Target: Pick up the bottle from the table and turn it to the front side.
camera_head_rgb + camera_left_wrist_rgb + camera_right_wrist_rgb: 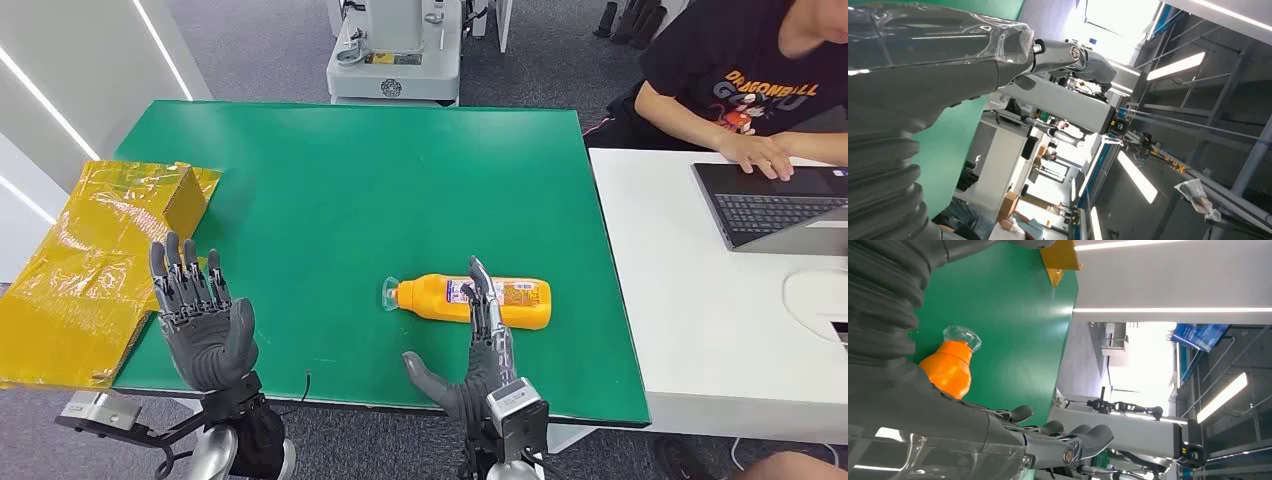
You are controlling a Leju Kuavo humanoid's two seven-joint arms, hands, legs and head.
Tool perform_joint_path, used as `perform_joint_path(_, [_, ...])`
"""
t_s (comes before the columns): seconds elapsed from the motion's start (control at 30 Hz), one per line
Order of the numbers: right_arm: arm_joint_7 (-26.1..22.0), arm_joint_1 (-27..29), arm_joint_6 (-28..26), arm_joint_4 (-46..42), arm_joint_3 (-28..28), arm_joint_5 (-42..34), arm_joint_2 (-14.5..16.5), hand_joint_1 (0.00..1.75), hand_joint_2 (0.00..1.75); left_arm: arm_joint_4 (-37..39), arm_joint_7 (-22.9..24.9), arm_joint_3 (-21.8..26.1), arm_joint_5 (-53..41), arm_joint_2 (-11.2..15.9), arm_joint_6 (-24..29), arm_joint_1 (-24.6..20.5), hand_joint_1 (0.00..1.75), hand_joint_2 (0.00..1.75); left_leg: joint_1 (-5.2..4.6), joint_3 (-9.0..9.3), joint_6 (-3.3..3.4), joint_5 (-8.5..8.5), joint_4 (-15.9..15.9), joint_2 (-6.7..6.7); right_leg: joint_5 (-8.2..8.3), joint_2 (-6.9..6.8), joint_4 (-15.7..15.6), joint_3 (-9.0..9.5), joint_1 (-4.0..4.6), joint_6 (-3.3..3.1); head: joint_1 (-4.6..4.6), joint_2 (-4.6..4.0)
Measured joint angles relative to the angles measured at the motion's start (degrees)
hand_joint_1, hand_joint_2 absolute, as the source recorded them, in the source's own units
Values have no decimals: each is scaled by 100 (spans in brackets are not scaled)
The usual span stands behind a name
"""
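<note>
An orange bottle (470, 300) with a clear cap and a printed label lies on its side on the green table (330, 200), cap pointing left. My right hand (480, 350) stands open just in front of it, fingers stretched up over the bottle's middle and thumb out to the left, holding nothing. The right wrist view has the bottle's orange neck and clear cap (950, 362) beside the hand's fingers (1068, 437). Near the table's front left edge my left hand (200, 315) is raised and open, fingers spread, empty.
A cardboard box covered in yellow tape (90, 260) lies over the table's left edge. A white desk (700, 340) adjoins on the right, where a person (750, 80) works at a laptop (770, 205). A grey machine base (395, 50) stands behind the table.
</note>
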Motion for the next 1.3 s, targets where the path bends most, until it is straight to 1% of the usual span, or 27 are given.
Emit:
perform_joint_path(0.13, [10,-28,18,1,0,19,-1,0,175,0,0,-15,-3,0,44,-2,0,175,0,0,0,0,0,0,0,0,0,0,0,0,0,0])
perform_joint_path(0.23, [171,-131,-60,4,1,391,-19,0,175,0,0,-21,11,1,46,-3,0,175,0,0,0,0,0,1,0,1,0,0,0,0,0,0])
perform_joint_path(0.3, [482,-309,-58,17,0,920,-70,0,175,0,0,-23,19,1,-7,-4,0,175,0,0,0,0,0,2,1,2,0,0,0,0,0,0])
perform_joint_path(0.37, [924,-553,88,63,-17,1592,-138,0,175,0,0,-23,4,0,-109,-4,0,175,0,0,0,1,0,2,1,2,0,0,0,0,0,0])
perform_joint_path(0.5, [1999,-1208,820,332,-144,3365,-323,0,175,23,0,-21,-20,0,-398,-8,0,175,-1,2,2,3,3,2,5,2,0,2,-1,1,-1,0])
perform_joint_path(0.53, [2166,-1388,1002,420,-185,3708,-382,0,175,38,0,-21,-19,0,-458,-12,0,175,-1,2,3,4,4,2,5,1,0,2,-1,2,0,0])
perform_joint_path(0.6, [2296,-1742,1303,585,-260,4038,-492,0,175,76,0,-21,0,0,-533,-33,0,175,-1,2,2,6,5,1,8,1,1,3,-1,1,0,0])
perform_joint_path(0.83, [2577,-3077,2643,1360,-268,4323,-817,0,175,211,0,-25,118,1,-622,-174,0,175,-1,2,2,6,10,1,9,2,2,2,-1,0,-1,0])
perform_joint_path(1.0, [2589,-3874,3769,1985,-6,4262,-1123,0,175,260,0,-76,201,10,-659,-195,0,175,-1,-1,2,5,10,-1,8,0,1,2,-1,1,0,0])
perform_joint_path(1.1, [2556,-4189,4039,2265,166,4197,-1277,0,175,292,0,-107,216,16,-660,-204,0,175,-2,-2,3,4,10,-1,8,0,1,2,-1,1,0,0])
perform_joint_path(1.17, [2528,-4368,4313,2431,316,4122,-1348,0,175,312,0,-132,234,19,-658,-212,0,175,-2,-1,4,4,10,0,8,1,0,1,-1,1,-1,0])
perform_joint_path(1.23, [2482,-4547,4645,2639,544,3970,-1416,0,175,332,0,-163,255,26,-653,-220,0,175,-1,-1,4,4,10,-1,8,0,0,1,-1,2,-2,0])
perform_joint_path(1.3, [2463,-4665,4812,2895,778,3784,-1456,0,175,354,0,-188,250,36,-633,-231,0,175,-1,-1,4,4,10,-3,7,-3,0,2,0,2,-1,0])
